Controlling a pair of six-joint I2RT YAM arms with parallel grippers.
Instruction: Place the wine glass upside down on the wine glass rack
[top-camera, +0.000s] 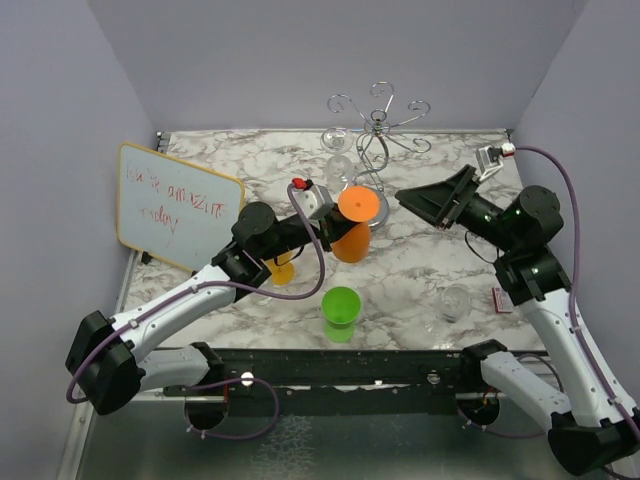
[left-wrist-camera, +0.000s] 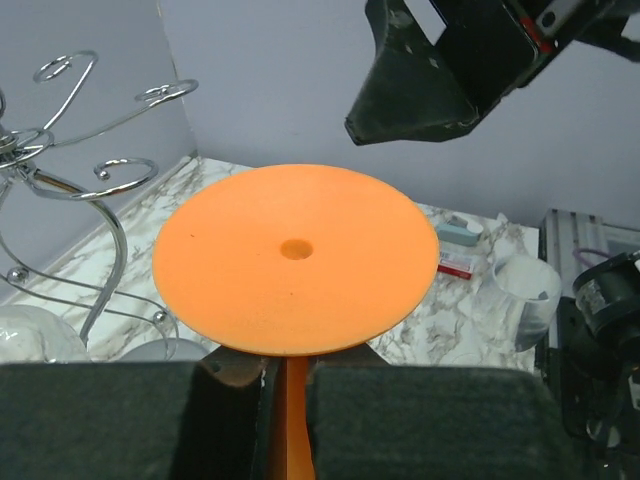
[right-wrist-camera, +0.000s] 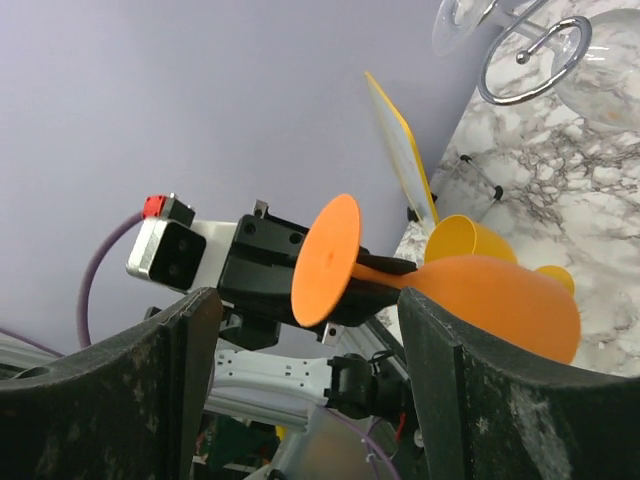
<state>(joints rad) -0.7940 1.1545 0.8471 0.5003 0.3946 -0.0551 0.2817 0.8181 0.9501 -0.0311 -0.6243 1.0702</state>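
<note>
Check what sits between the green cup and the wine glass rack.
In the top external view, the orange wine glass, foot up, its stem clamped by the left gripper, lies between green cup and rack.

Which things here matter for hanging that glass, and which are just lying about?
In use: orange wine glass, left gripper holding it, wine glass rack.
Lying about: green cup, yellow glass, whiteboard, clear glass.
</note>
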